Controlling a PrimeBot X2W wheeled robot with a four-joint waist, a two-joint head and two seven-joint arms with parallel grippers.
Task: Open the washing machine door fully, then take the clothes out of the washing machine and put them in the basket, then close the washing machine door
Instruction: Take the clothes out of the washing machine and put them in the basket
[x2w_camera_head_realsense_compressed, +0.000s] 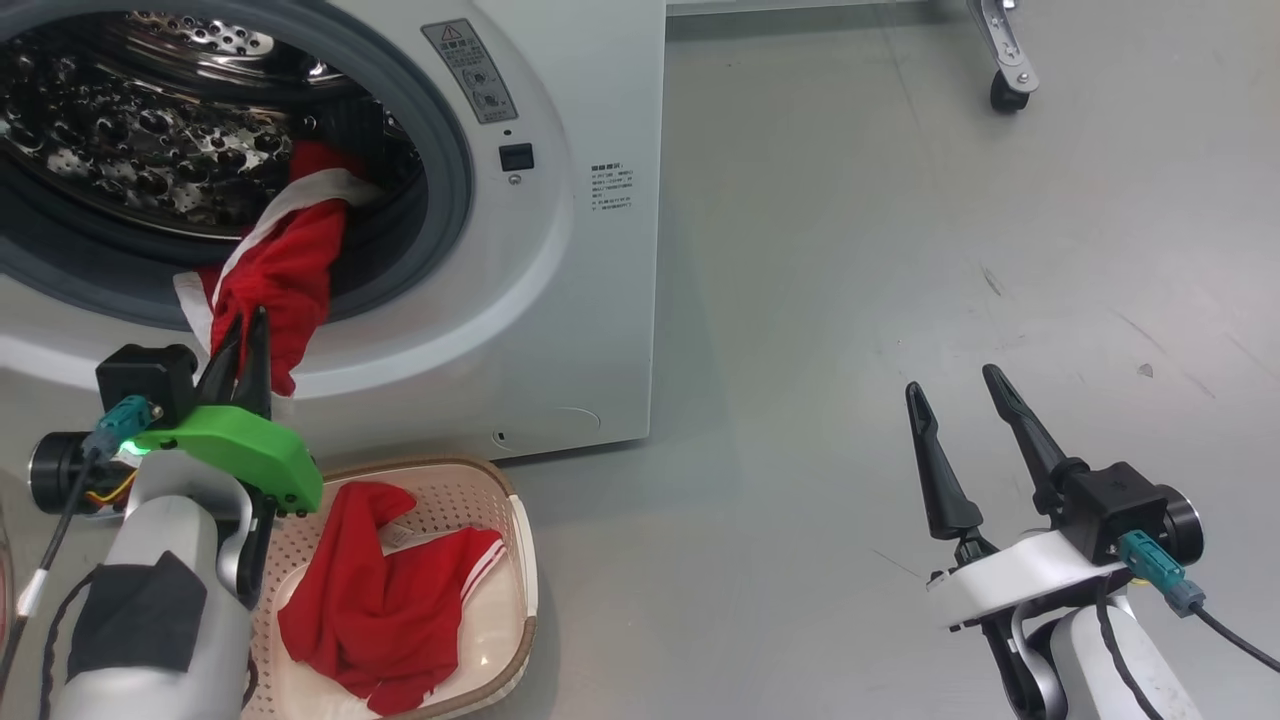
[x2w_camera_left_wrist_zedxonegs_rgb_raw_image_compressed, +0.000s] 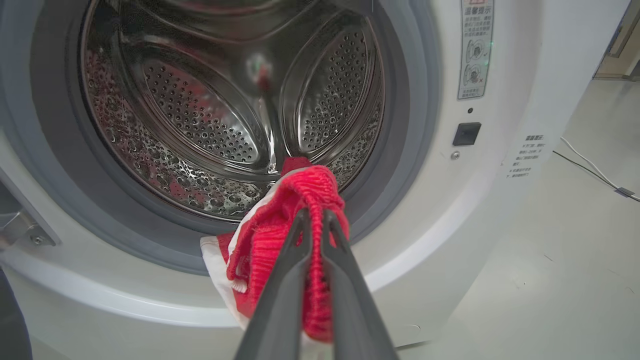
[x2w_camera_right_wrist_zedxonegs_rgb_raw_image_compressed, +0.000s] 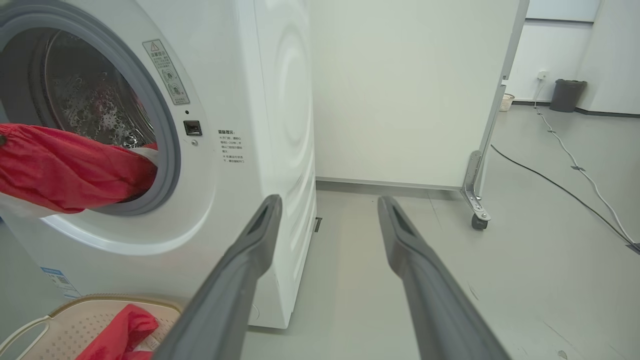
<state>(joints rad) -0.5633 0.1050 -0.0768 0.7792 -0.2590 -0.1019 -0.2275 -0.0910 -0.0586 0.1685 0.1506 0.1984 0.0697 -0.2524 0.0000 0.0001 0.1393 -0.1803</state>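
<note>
You are in the unloading step: your left gripper (x2w_camera_head_realsense_compressed: 245, 330) has its jaws closed narrow on a red garment (x2w_camera_head_realsense_compressed: 285, 265), pinching a bunched fold of it just outside the mouth of the washer (x2w_camera_head_realsense_compressed: 560, 250). The rest of that garment trails back over the grey seal (x2w_camera_left_wrist_zedxonegs_rgb_raw_image_compressed: 400, 150) into the drum (x2w_camera_left_wrist_zedxonegs_rgb_raw_image_compressed: 200, 110), so it is only partly out. The basket (x2w_camera_head_realsense_compressed: 525, 560) sits on the floor (x2w_camera_head_realsense_compressed: 850, 250) just below and in front of the opening, with another red piece (x2w_camera_head_realsense_compressed: 390, 600) lying in it. Your right gripper (x2w_camera_head_realsense_compressed: 952, 382) hangs over bare floor well to the side, jaws wide and empty. Next, I judge, you need to draw the left arm back from the opening until the tail clears the seal, then bring it down over the basket and release. Watch for the fabric catching on the seal lip or draping over the basket rim. The door comes after that.
</note>
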